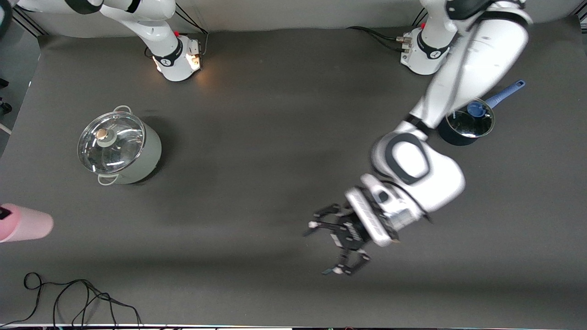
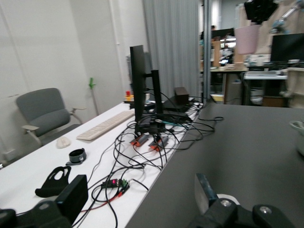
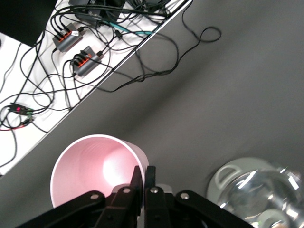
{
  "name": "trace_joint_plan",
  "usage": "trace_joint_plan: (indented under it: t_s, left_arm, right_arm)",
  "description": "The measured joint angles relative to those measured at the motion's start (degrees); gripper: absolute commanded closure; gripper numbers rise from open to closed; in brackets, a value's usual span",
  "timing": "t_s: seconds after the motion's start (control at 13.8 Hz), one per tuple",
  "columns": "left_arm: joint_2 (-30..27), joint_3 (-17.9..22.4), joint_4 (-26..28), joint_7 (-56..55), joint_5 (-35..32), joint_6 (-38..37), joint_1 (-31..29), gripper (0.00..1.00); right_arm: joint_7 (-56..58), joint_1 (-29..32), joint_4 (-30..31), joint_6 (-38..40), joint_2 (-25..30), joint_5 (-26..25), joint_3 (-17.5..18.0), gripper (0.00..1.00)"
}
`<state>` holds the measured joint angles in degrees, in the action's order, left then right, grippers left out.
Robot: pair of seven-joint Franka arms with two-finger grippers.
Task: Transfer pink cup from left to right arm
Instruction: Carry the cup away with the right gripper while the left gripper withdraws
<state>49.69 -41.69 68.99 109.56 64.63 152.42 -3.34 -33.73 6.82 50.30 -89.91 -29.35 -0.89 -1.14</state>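
Note:
The pink cup hangs at the right arm's end of the table, at the edge of the front view. My right gripper is shut on its rim, one finger inside and one outside the wall of the cup; only a black bit of this gripper shows in the front view. My left gripper is open and empty over bare table, well apart from the cup. The left wrist view shows the cup small and distant under the right gripper, past my own open left gripper.
A grey pot with a glass lid stands near the right arm's end, also in the right wrist view. A dark blue saucepan stands by the left arm's base. Black cables lie at the table's near edge.

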Motion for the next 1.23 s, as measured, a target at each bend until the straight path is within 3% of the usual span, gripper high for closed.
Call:
trace_joint_plan:
  t_s: [0.36, 0.51, 0.8, 1.23]
  left_arm:
    - [-0.95, 0.53, 4.41, -1.34, -21.75, -39.11, -23.71, 0.0]
    - [-1.11, 0.6, 4.77, -2.51, -31.56, -49.97, -31.05, 0.0]
    - [-2.38, 0.57, 4.87, -7.63, -46.93, -61.82, -39.14, 0.0]
    - [-13.24, 0.29, 4.91, -26.92, -60.86, -67.81, -40.8, 0.0]
  right_arm:
    - [12.25, -0.51, 2.21, 1.09, -0.25, 0.35, 1.14, 1.0]
    - [19.28, -0.5, 5.71, 1.01, -0.54, 1.67, 1.23, 1.0]
    - [32.38, -0.32, 13.03, -2.93, -0.83, 2.27, 1.1, 1.0]
    - [33.95, -2.01, 33.14, -24.67, 2.1, -1.01, 1.14, 1.0]
